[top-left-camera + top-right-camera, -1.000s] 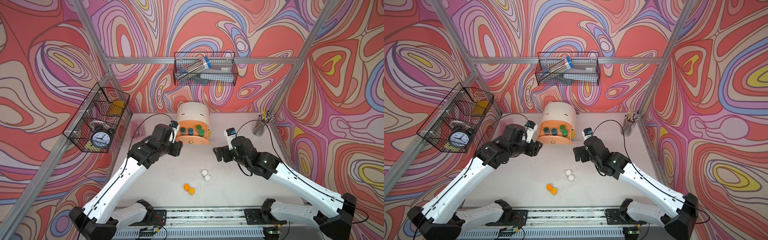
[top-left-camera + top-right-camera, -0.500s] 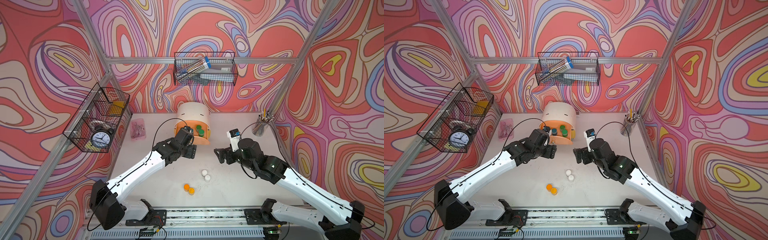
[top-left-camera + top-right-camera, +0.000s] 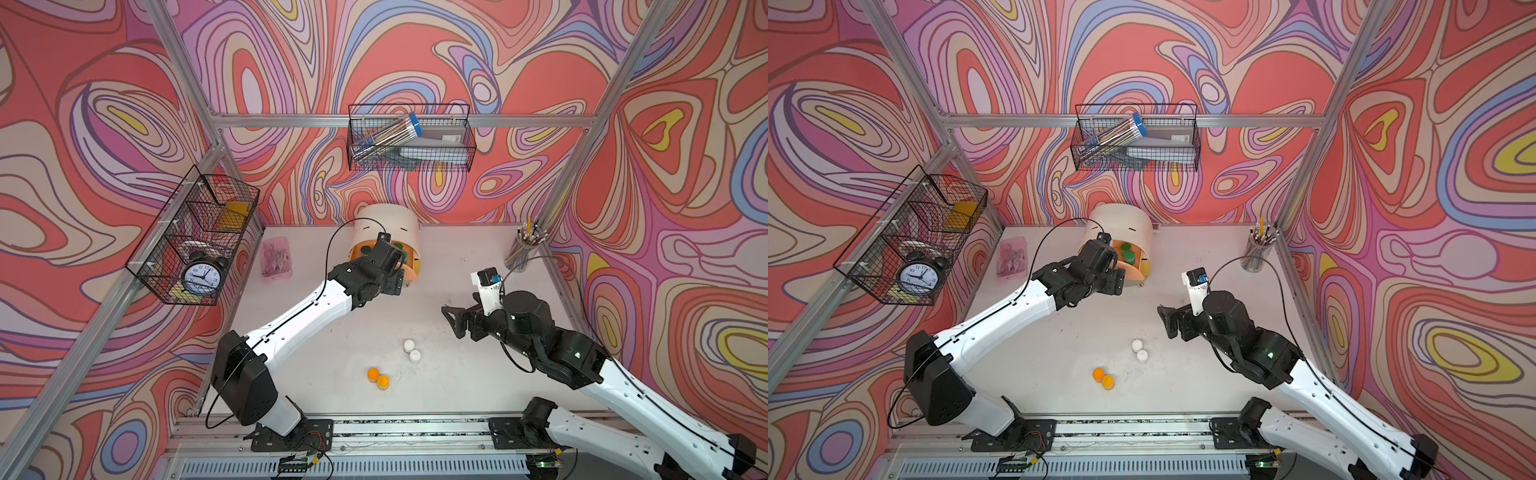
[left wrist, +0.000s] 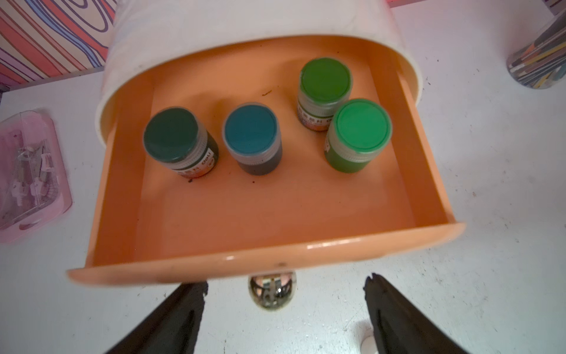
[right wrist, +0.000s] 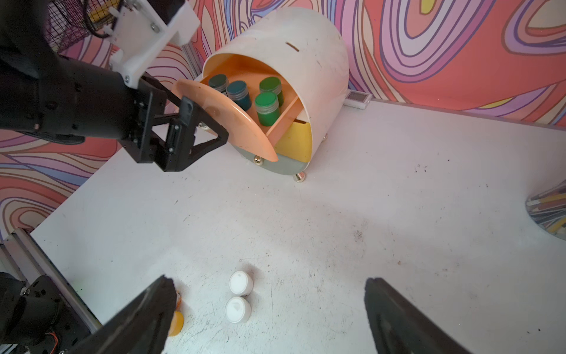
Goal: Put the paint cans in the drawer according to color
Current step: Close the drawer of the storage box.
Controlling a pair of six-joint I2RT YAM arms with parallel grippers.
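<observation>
The cream drawer cabinet [image 3: 386,224] stands at the back of the table with its peach drawer [image 4: 269,211] pulled out. Several green and teal paint cans [image 4: 250,128] stand upright inside it. My left gripper [image 4: 284,285] is open, one finger on each side of the drawer's gold knob [image 4: 272,291], touching neither. Two white cans [image 3: 409,345] and two orange cans [image 3: 373,373] stand on the table near the front. My right gripper [image 5: 269,282] hovers open and empty above the table, with the white cans [image 5: 241,282] below and ahead of it.
The yellow drawer [image 5: 294,144] and grey-green drawer [image 5: 275,164] are shut. A pink box [image 3: 276,257] lies left of the cabinet. A clear pencil cup [image 3: 524,247] stands at the back right. Black wire baskets [image 3: 195,241] [image 3: 409,139] hang on the walls.
My left arm has swung from the cabinet's left side round to the front of the open peach drawer. The right arm has drifted slightly toward the front, still open.
</observation>
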